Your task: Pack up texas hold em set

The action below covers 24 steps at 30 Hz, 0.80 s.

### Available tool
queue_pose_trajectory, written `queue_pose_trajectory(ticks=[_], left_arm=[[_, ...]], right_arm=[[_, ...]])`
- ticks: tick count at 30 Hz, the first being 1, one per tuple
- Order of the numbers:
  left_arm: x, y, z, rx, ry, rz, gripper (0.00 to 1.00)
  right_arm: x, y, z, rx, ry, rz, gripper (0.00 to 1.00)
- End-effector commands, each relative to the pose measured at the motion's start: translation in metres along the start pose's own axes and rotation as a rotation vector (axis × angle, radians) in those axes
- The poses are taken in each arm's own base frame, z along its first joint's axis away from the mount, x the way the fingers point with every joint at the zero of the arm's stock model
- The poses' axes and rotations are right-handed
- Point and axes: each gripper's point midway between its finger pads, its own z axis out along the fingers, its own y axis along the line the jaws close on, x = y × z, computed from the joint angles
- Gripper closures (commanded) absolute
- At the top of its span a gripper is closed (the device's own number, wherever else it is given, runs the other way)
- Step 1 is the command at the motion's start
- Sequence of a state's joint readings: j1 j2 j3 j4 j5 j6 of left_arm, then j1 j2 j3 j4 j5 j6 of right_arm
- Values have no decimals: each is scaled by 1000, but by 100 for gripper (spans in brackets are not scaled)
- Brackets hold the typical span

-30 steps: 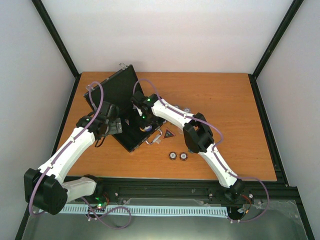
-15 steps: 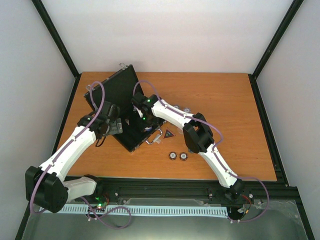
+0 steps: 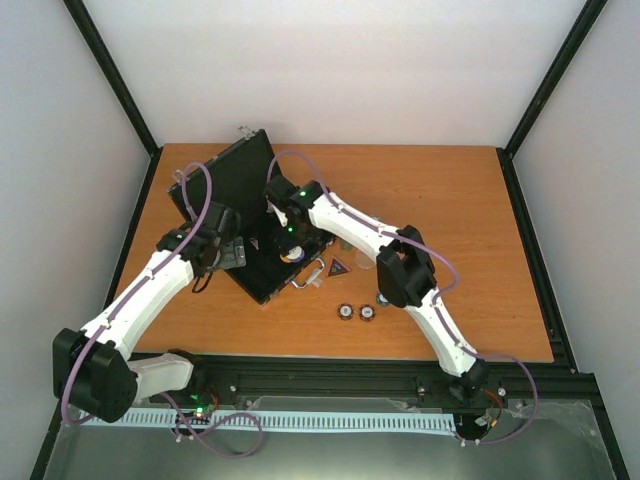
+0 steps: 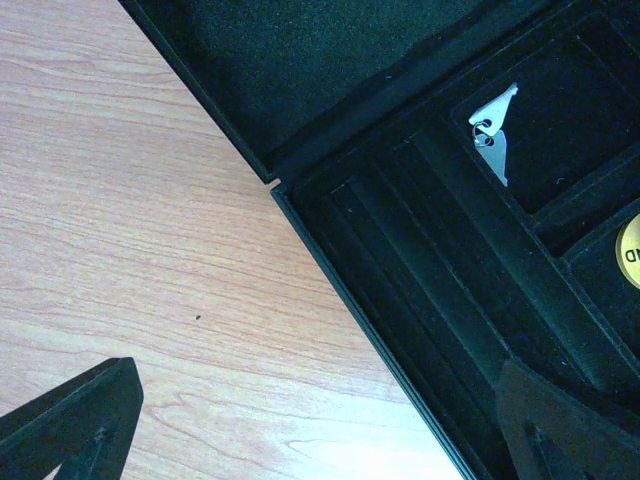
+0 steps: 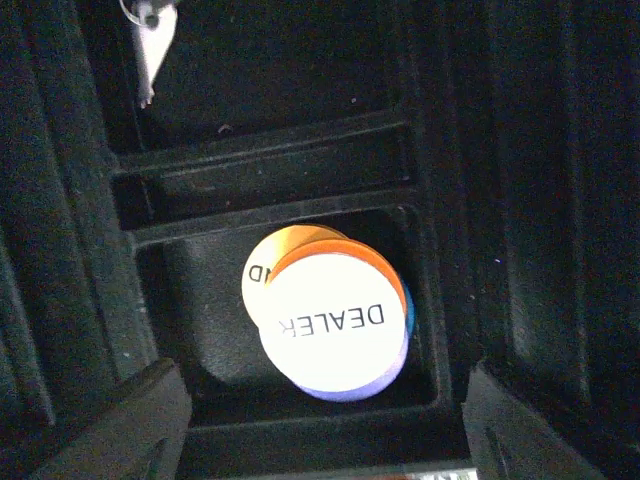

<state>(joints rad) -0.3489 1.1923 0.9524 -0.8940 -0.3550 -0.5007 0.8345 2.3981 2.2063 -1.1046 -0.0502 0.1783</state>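
— What colours do you see in front of you?
— The case [image 3: 238, 185] is black, lined in matte black felt, with a silver handle [image 3: 307, 278]. Inside it is a white disc [image 5: 335, 322] with black "DEALER" lettering. Its upper rim is orange and its lower edge violet-blue. A yellow-orange disc [image 5: 257, 272] is under it, and the keys [image 4: 497, 135] are silver.
— And around the case?
— The table [image 3: 460, 230] is orange-brown wood grain. The chip stacks [image 3: 346, 312] are striped black and white, and the triangular token [image 3: 338, 266] is dark. My arms [image 3: 150, 290] are white with black joints and purple cables. My left tool [image 4: 318, 400] is black.
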Motion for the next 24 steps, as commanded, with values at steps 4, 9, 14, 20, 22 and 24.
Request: queue_pose_trajectory(ticks=[4, 9, 14, 20, 22, 24], left_arm=[[-18, -4, -7, 13, -43, -24, 0], [-22, -4, -8, 5, -46, -19, 0], [-28, -6, -11, 5, -54, -13, 0], [-30, -12, -9, 26, -40, -13, 0], [-29, -13, -7, 27, -35, -11, 0], [-29, -13, -5, 23, -31, -9, 0]], right_arm=[[-10, -7, -53, 42, -84, -17, 1], [13, -17, -64, 80, -58, -26, 0], [42, -25, -84, 91, -54, 2, 0], [84, -32, -88, 86, -29, 18, 0], [93, -34, -82, 78, -14, 16, 0], [99, -35, -74, 77, -4, 18, 0]])
